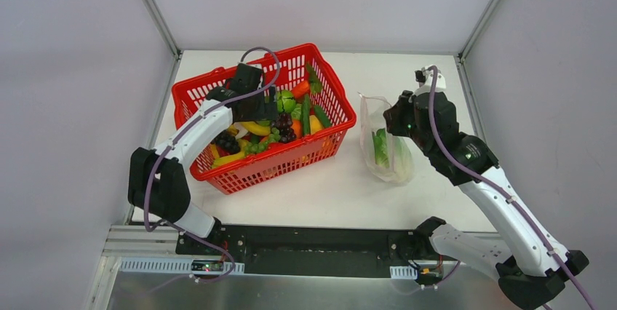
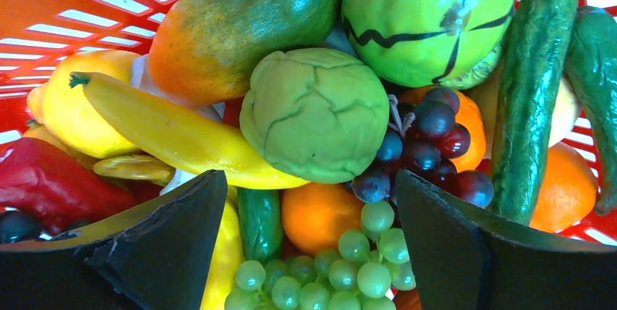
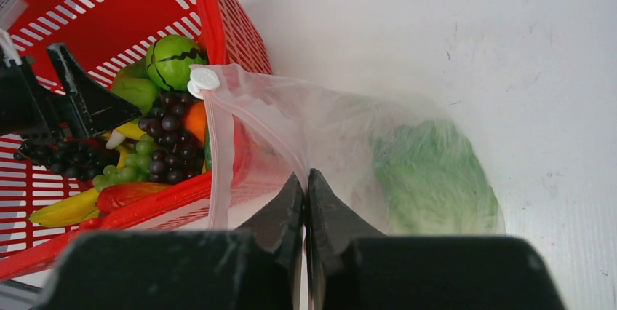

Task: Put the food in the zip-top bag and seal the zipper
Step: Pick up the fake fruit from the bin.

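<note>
Red basket (image 1: pixel 276 164) below left gripper (image 2: pixel 309 183); arm bent down, jaws spread over food (image 2: pixel 316 113); right gripper (image 3: pixel 305 179) pinches zip-top bag (image 3: pixel 335 113) edge

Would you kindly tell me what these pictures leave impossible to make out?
1. Top view: the left arm hides its jaws over the basket.
2. Left wrist view: piled food buries the basket's lower layers.
3. Right wrist view: the film of the zip-top bag blurs the cabbage; the shut jaws cover the near end of the zipper.
</note>
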### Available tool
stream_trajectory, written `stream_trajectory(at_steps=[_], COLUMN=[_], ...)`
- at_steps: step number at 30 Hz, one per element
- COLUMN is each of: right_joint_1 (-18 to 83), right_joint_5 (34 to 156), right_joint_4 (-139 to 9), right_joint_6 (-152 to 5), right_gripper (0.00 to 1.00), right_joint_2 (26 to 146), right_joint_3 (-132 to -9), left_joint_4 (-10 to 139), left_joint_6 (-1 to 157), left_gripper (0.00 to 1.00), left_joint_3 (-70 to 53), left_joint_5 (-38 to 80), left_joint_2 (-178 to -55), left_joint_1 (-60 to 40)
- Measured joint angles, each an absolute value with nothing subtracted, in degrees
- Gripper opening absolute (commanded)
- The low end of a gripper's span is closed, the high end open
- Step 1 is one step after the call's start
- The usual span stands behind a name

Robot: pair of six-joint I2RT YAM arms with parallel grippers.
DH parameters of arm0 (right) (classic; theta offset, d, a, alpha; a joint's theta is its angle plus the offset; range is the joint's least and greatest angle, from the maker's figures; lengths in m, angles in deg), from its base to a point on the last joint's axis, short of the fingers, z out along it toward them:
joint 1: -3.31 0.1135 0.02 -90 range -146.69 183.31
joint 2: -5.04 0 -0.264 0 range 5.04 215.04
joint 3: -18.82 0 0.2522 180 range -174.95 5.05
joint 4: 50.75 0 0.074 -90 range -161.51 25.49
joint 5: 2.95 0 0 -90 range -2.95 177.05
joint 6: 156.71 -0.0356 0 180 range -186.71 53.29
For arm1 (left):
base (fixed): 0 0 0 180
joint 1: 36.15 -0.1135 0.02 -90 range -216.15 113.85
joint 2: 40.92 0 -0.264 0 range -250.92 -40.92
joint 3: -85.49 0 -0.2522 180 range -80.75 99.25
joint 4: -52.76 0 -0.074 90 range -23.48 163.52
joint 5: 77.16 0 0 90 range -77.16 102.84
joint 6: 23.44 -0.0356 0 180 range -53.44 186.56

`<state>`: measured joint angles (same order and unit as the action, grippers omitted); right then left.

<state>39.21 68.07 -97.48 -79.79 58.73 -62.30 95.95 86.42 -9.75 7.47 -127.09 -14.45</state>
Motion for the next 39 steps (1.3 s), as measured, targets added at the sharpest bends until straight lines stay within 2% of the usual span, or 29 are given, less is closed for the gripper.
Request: stream_trajectory(at_steps=[3,5,9,13,16,17,18,21,22,24,34,39], right_joint_1=[39.2,39.2,39.2,39.2,39.2,39.2,39.2,39.2,39.2,39.2,39.2,39.2], right_joint_5=[69.1,69.6,70.1,70.6,71.1,71.1,71.2,71.5,71.6,71.8,73.0,73.3], right_joint_4=[-97.3,-97.3,-97.3,-97.2,-96.7,-96.6,-96.6,-96.4,-96.4,-96.3,-96.3,-96.2], right_joint_6=[-79.8,-79.8,-80.0,-80.1,-80.2,-80.2,-80.3,-80.6,-80.7,-80.8,-81.0,-81.0], right_gripper=[0.08,0.08,0.08,0.08,0.08,0.08,0.08,0.08,0.08,0.09,0.11,0.12], right_joint_2=[58.7,58.7,58.7,58.7,58.7,58.7,58.7,58.7,58.7,58.7,58.7,58.8], right_joint_3=[-62.0,-61.8,-61.5,-61.4,-60.9,-60.8,-60.6,-60.3,-60.2,-59.9,-59.8,-59.7], left_joint_4=[95.8,95.3,93.8,93.5,93.2,93.2,93.0,92.5,92.3,92.6,91.7,89.3], left_joint_6=[86.3,86.3,86.7,86.8,86.8,86.7,86.7,86.4,86.4,86.5,90.7,93.3], left_gripper=[0.68,0.55,0.39,0.27,0.25,0.26,0.31,0.66,0.75,0.83,0.84,0.76], left_joint_3=[-9.8,-10.2,-12.7,-15.1,-15.1,-15.1,-15.1,-15.1,-15.1,-15.1,-18.8,-19.4], left_joint_5=[7.5,7.5,7.9,8.1,8.0,7.9,7.8,7.6,7.3,6.1,-2.8,-2.8], left_joint_2=[-128.6,-128.7,-127.5,-123.6,-119.4,-118.4,-117.1,-114.7,-114.4,-114.7,-119.7,-124.1], left_joint_1=[-14.5,-14.5,-14.5,-14.5,-14.5,-14.5,-14.5,-14.5,-14.5,-14.5,-17.6,-21.4])
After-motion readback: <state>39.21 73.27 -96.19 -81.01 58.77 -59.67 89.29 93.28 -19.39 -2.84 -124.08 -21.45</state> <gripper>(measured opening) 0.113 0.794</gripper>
